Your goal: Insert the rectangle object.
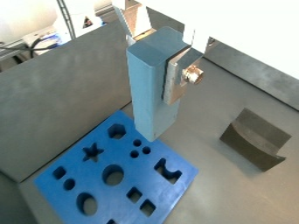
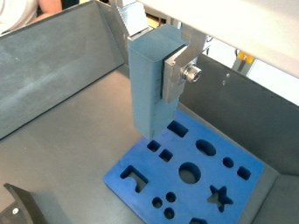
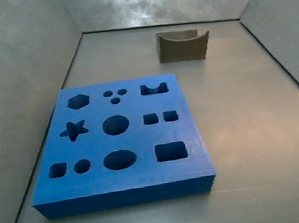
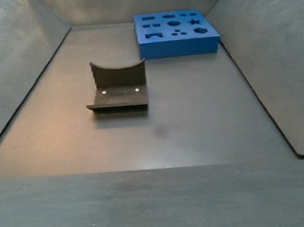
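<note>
My gripper [image 1: 156, 77] is shut on the rectangle object [image 1: 149, 92], a slim light-blue bar held upright by its top end. One silver finger [image 1: 180, 80] presses on its side. The bar's lower end shows against the far edge of the dark-blue board with shaped holes [image 1: 93, 185]. Both wrist views show this: gripper [image 2: 156, 74], bar [image 2: 152, 96], board [image 2: 158, 179]. In both side views the board [image 3: 141, 136] [image 4: 177, 47] lies flat on the grey floor. Neither side view shows the gripper or the bar.
An olive-brown notched block [image 3: 183, 45] stands on the floor apart from the board and shows in every view [image 4: 116, 89] [image 1: 254, 138] [image 2: 24, 206]. Grey walls [image 3: 27, 66] enclose the floor on all sides.
</note>
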### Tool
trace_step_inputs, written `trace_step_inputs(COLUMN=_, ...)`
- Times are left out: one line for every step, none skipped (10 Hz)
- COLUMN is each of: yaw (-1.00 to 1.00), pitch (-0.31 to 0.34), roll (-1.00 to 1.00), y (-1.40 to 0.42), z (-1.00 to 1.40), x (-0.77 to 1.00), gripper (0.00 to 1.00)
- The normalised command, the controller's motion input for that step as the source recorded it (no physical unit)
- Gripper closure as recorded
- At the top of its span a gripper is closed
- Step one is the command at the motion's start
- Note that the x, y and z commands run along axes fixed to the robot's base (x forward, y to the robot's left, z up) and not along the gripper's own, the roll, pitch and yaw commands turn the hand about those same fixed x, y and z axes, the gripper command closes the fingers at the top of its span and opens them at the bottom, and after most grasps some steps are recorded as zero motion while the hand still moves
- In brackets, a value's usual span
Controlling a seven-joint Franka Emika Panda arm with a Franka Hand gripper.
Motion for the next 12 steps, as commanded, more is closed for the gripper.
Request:
trace_step_inputs(yaw=0.16, pitch=-0.104, roll=-0.07, y=-0.19, z=0.25, x=-0.01, gripper=1.0)
trace_step_inputs(yaw=-0.25, pitch=0.323, roll=0.13, y=0.03, z=0.12, x=0.08, gripper=1.0)
trace_step_inputs(yaw=-0.27, pitch=0.35, roll=0.13, y=0.07, z=0.06, x=0.09, gripper=1.0)
trace_step_inputs(yaw=-0.18, pitch=0.315, roll=0.11, y=0.04, z=0.05, x=0.11, gripper=1.0)
trace_step_inputs(yaw=-0.09, pitch=0.246, roll=0.09, y=0.01, z=0.03, x=0.11, gripper=1.0)
trace_step_inputs(yaw=-0.8, pitch=0.0, roll=0.0, y=-0.31, z=-0.16, x=0.13, gripper=1.0)
trace_step_inputs(yaw=-0.79, pitch=0.0, roll=0.0, y=-0.31, z=-0.18, x=0.14, gripper=1.0)
trace_step_inputs(yaw=-0.76, pitch=0.0, roll=0.0, y=-0.32, z=-0.2, x=0.18, gripper=1.0)
trace_step_inputs(yaw=-0.78, pitch=0.0, roll=0.0, y=-0.32, z=-0.25, x=0.16, gripper=1.0)
trace_step_inputs(yaw=-0.86, pitch=0.0, roll=0.0, y=-0.31, z=-0.31, x=0.07, gripper=1.0)
trace_step_inputs(yaw=-0.91, pitch=-0.001, roll=0.0, y=-0.29, z=-0.33, x=0.02, gripper=1.0)
trace_step_inputs(yaw=-0.91, pitch=0.0, roll=0.0, y=-0.29, z=-0.32, x=0.01, gripper=1.0)
